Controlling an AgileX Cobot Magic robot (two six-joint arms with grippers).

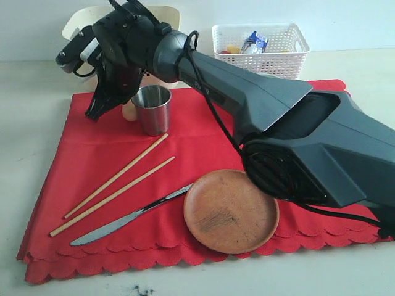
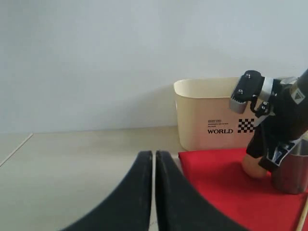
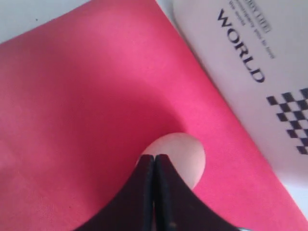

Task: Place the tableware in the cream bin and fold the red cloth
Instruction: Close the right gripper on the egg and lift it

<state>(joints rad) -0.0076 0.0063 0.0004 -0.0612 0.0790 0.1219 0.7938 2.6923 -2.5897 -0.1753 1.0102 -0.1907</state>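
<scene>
Pale tabletop (image 2: 72,154), red cloth (image 1: 86,154). Cream bin (image 2: 207,113): black "WORLD", checkered mark, smaller print unreadable. Jaws together, empty: left gripper (image 2: 154,161), right gripper (image 3: 154,166).

We see the right arm (image 1: 259,98) stretched across the red cloth (image 1: 80,166), gripper (image 1: 94,114) beside the steel cup (image 1: 152,110), chopsticks (image 1: 117,185), knife (image 1: 123,219) and plate (image 1: 231,211) lying in front.
</scene>
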